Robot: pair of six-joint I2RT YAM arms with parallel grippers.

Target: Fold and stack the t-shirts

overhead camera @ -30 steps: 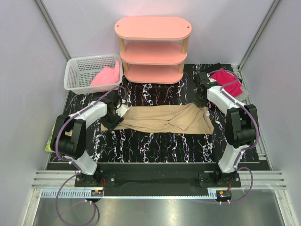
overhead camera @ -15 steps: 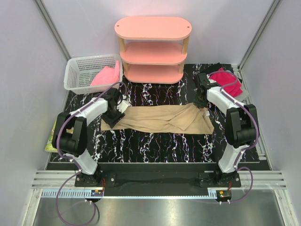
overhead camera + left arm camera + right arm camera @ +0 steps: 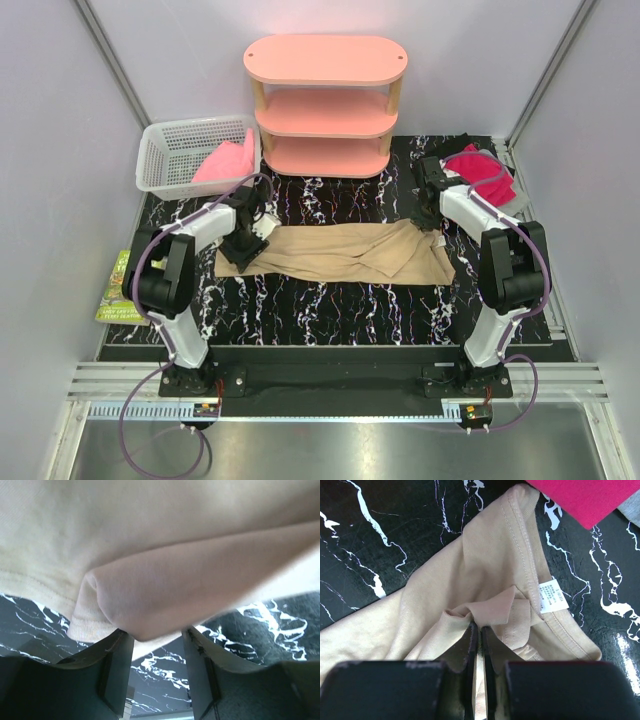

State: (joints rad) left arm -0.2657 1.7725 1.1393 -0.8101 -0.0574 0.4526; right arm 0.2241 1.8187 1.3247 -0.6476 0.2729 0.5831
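Observation:
The tan-beige t-shirt lies stretched across the middle of the table. My left gripper is at its left end. In the left wrist view that gripper is open, its fingers apart, with a rounded fold of the tan shirt bulging at their tips. My right gripper is at the shirt's right end. There it is shut on a small fold of the tan shirt beside the collar label. A magenta-red t-shirt lies on a grey one at the back right.
A white mesh basket at the back left holds a pink t-shirt. A pink three-tier shelf stands at the back centre. A green flat object lies on the table's left edge. Walls close in on both sides.
My left gripper has shifted a little back and to the right along the shirt's left end, uncovering the near-left corner of the cloth. The right arm has not moved.

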